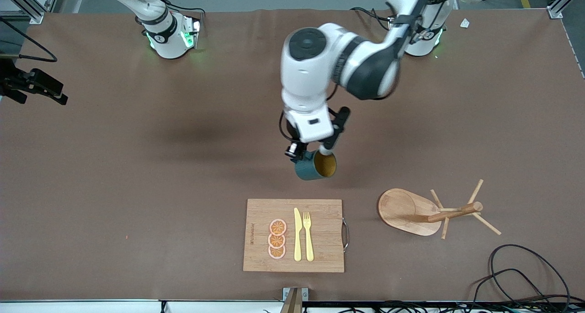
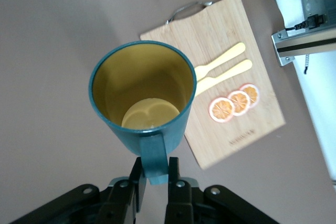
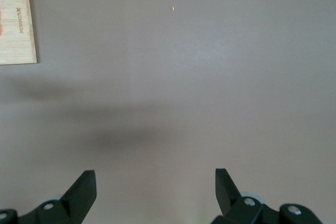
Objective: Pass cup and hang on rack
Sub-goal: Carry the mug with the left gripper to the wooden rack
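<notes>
My left gripper is shut on the handle of the dark teal cup and holds it in the air over bare table, a little farther from the front camera than the cutting board. The cup is tilted and its mustard-yellow inside shows. In the left wrist view the fingers clamp the handle of the cup. The wooden rack stands toward the left arm's end, beside the board. My right gripper is open and empty over bare table; it shows at the left edge of the front view.
A wooden cutting board with three orange slices, a yellow knife and a fork lies near the front edge. Black cables lie at the front corner near the rack. My black right gripper is at the right arm's end.
</notes>
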